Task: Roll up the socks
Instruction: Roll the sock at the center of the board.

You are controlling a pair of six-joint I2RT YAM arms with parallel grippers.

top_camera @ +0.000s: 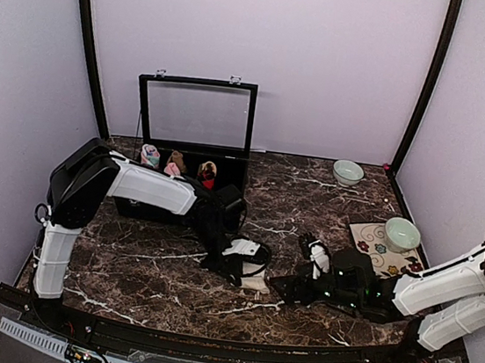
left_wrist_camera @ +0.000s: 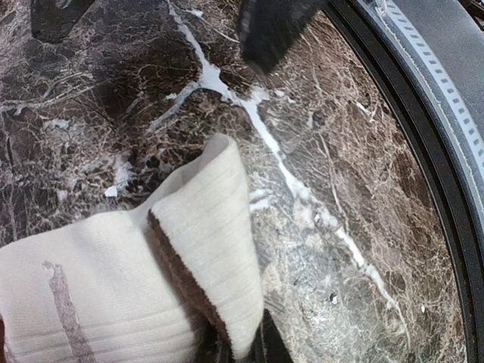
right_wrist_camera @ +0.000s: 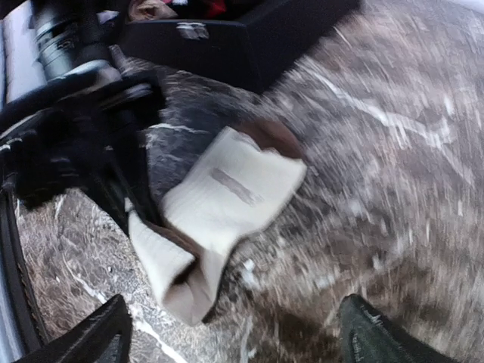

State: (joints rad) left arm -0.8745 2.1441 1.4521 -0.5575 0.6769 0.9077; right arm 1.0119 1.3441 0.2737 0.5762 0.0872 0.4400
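Note:
A cream sock (left_wrist_camera: 98, 287) with a brown lining lies partly folded on the marble table (left_wrist_camera: 340, 151). My left gripper (left_wrist_camera: 242, 349) is shut on its folded cuff edge, and only the tips show at the bottom of the left wrist view. From above, the left gripper (top_camera: 236, 268) sits mid-table over the cream sock (top_camera: 254, 281). My right gripper (top_camera: 279, 285) stands open just right of it. In the right wrist view the cream sock (right_wrist_camera: 227, 200) lies ahead of the wide-apart right gripper (right_wrist_camera: 231, 336), with nothing between the fingers. That view is blurred.
A black box (top_camera: 226, 172) with its glass lid up stands at the back left and holds rolled sock bundles (top_camera: 176, 163). A pale bowl (top_camera: 347, 171) sits at the back right. Another bowl (top_camera: 401, 234) rests on a flowered mat (top_camera: 374, 249). The left arm (right_wrist_camera: 68, 136) fills the right wrist view's left side.

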